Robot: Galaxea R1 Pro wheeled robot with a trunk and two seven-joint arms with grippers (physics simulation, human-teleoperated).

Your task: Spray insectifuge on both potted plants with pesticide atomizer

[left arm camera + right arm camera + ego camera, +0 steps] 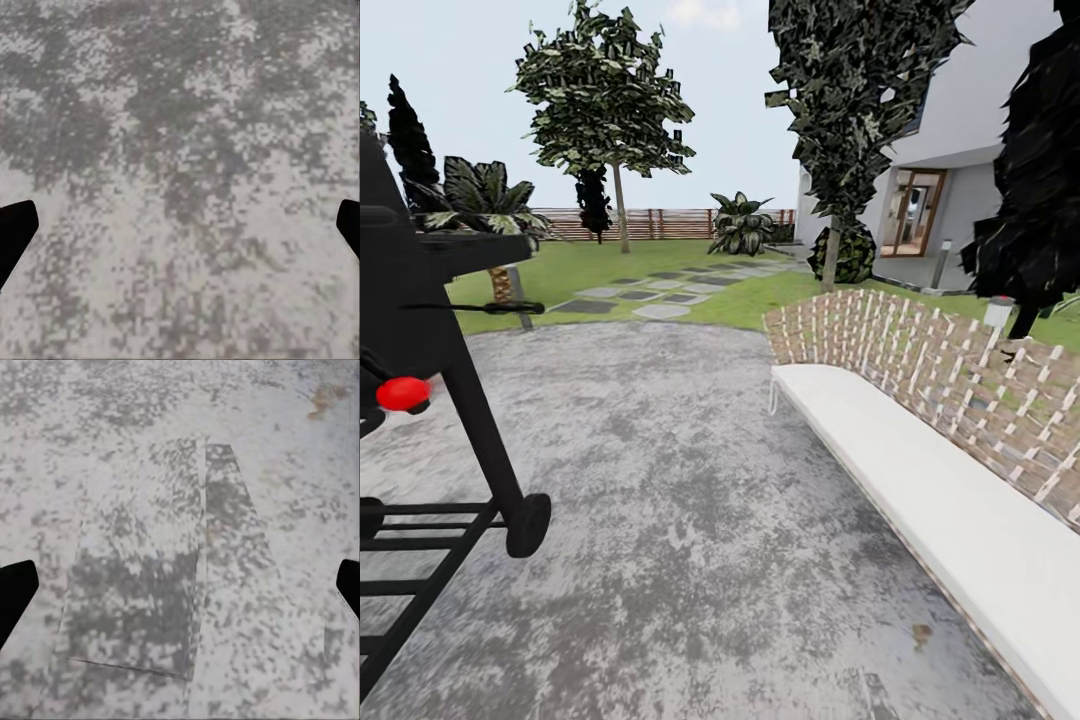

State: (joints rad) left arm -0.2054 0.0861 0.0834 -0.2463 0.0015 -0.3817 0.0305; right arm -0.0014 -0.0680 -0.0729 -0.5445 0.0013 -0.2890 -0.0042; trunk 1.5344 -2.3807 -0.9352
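Observation:
I stand on the garden's round mottled grey patio (pixel 660 480), with green lawn (pixel 610 265) beyond it. The pesticide atomizer and the potted plants are out of view. My left gripper (pixel 180 225) hangs open over bare paving, its dark fingertips (pixel 15 229) far apart with nothing between them. My right gripper (pixel 180 589) is open too, above a paving patch crossed by a straight seam (pixel 202 555), its fingertips (pixel 15 592) wide apart and empty.
A black wheeled grill (pixel 450 330) with a red knob (pixel 402 393) stands close on the left. A woven bench with a white cushion (pixel 920 480) runs along the right. Stepping stones (pixel 650 295) lead over the grass toward a slat fence (pixel 660 222), trees and a house (pixel 960 200).

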